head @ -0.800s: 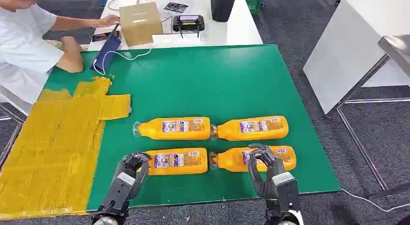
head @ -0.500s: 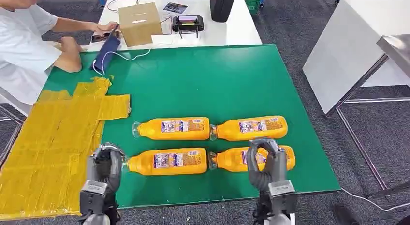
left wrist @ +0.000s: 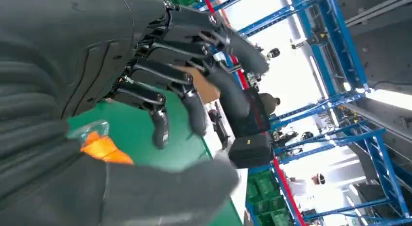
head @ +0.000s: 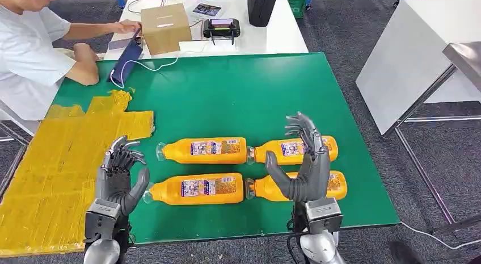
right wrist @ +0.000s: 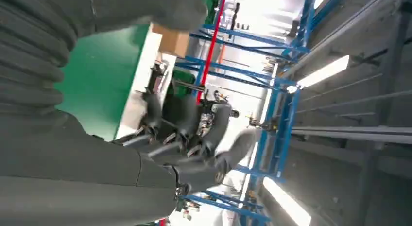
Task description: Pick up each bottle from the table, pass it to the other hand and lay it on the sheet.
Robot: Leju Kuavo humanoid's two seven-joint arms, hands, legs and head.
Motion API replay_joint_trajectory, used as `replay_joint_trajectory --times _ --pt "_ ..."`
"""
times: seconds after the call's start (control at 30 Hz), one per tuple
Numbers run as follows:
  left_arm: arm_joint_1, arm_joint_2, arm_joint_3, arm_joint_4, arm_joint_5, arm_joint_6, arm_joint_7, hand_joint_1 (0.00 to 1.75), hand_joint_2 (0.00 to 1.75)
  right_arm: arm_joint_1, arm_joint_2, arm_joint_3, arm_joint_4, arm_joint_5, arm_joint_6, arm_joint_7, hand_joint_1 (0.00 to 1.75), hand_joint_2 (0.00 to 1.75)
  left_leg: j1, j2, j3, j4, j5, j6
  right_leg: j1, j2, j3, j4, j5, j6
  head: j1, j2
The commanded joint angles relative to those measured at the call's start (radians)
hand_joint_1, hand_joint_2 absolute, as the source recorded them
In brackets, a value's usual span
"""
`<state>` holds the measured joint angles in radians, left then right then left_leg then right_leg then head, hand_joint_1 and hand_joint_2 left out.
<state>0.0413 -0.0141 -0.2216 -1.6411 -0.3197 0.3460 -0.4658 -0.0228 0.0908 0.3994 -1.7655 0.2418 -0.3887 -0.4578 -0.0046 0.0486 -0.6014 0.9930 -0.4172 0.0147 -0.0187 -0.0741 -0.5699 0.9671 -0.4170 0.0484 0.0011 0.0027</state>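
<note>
Four orange bottles (head: 204, 150) lay in two rows near table's (head: 255, 93) front edge. Left hand (head: 119, 176) raised, fingers spread, empty, over yellow sheet's (head: 57, 173) right edge. Right hand (head: 303, 162) raised, fingers apart, empty, above right-hand bottles. Green centre lay bare.

Floor: dark grey carpet (head: 340, 42) around all furniture. Green-topped table (head: 244, 93) in centre. Beyond its far edge, touching it, a white table (head: 278, 37) carrying a cardboard box (head: 164, 26), a black device with a screen (head: 221, 26), a black cylindrical object (head: 262, 5) and a white cable (head: 144, 65). A seated person in a white shirt (head: 28, 54) at the far left corner. White slanted panel on a metal frame (head: 408, 54) to the right. Wrist views: blue steel racking (right wrist: 286, 114) and bright ceiling strip lights (right wrist: 323, 70).
</note>
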Motion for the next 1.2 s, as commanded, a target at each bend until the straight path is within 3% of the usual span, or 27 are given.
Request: replay_joint_trajectory --times 0.03,0.3,0.43,0.5,0.6,0.73,0.8,0.97,1.2 --pt "-0.053 0.033 0.022 0.009 0.022 -0.032 0.02 0.0 1.75 -0.144 -0.06 0.07 0.13 0.146 -0.015 0.125 0.0 1.75 0.002 -0.001 0.003 0.001 -0.002 -0.001 0.001 0.008 0.003 0.0 -0.001 -0.002 0.0 0.0" --pt "-0.136 0.004 -0.015 -0.013 0.057 -0.099 0.017 0.0 1.75 -0.471 -0.039 0.265 0.583 0.667 0.106 0.396 0.0 1.75 0.002 0.002 0.003 0.001 0.0 -0.001 0.001 0.012 0.002 0.0 0.001 -0.003 0.0 0.0" --pt "-0.142 0.002 -0.018 -0.011 0.057 -0.1 0.021 0.0 1.75 -0.482 -0.02 0.266 0.629 0.677 0.084 0.389 0.0 1.75 0.003 -0.002 0.003 0.0 0.002 -0.002 0.002 0.01 0.003 -0.001 0.003 -0.005 0.0 0.0" --pt "-0.161 0.0 -0.03 0.002 0.077 -0.124 0.016 0.0 1.75 -0.526 -0.016 0.322 0.717 0.767 0.129 0.428 0.0 1.75 0.004 -0.005 0.004 0.0 0.002 -0.003 0.003 0.009 0.005 -0.001 0.002 -0.006 0.0 0.0" --pt "-0.204 -0.006 -0.057 0.037 0.097 -0.146 0.016 0.0 1.75 -0.595 0.036 0.341 0.92 0.762 0.147 0.414 0.0 1.75 0.002 0.0 0.002 0.0 0.002 -0.002 0.002 0.009 0.002 0.0 0.003 -0.004 0.0 0.0" --pt "-0.222 -0.012 -0.067 0.057 0.105 -0.148 0.016 0.0 1.75 -0.627 0.056 0.342 1.009 0.749 0.136 0.393 0.0 1.75 0.002 -0.004 0.002 0.0 0.003 -0.002 0.001 0.006 0.002 0.0 0.003 -0.004 0.0 0.0" --pt "-0.239 -0.012 -0.081 0.081 0.131 -0.161 0.01 0.0 1.75 -0.649 0.074 0.288 1.089 0.644 0.189 0.348 0.0 1.75 0.002 -0.004 0.001 0.0 0.003 -0.002 0.001 0.005 0.001 0.0 0.003 -0.004 0.0 0.0" --pt "-0.279 -0.02 -0.111 0.134 0.151 -0.163 0.005 0.0 1.75 -0.73 0.08 0.254 1.281 0.64 0.131 0.386 0.0 1.75 0.001 -0.006 0.0 0.001 0.004 -0.001 0.001 0.002 0.001 0.001 0.002 -0.003 0.001 0.0" --pt "-0.289 -0.022 -0.118 0.148 0.155 -0.163 0.005 0.0 1.75 -0.744 0.081 0.237 1.318 0.637 0.12 0.387 0.0 1.75 0.001 -0.005 0.0 0.0 0.004 -0.001 0.001 0.002 0.001 0.001 0.003 -0.003 0.0 0.0"
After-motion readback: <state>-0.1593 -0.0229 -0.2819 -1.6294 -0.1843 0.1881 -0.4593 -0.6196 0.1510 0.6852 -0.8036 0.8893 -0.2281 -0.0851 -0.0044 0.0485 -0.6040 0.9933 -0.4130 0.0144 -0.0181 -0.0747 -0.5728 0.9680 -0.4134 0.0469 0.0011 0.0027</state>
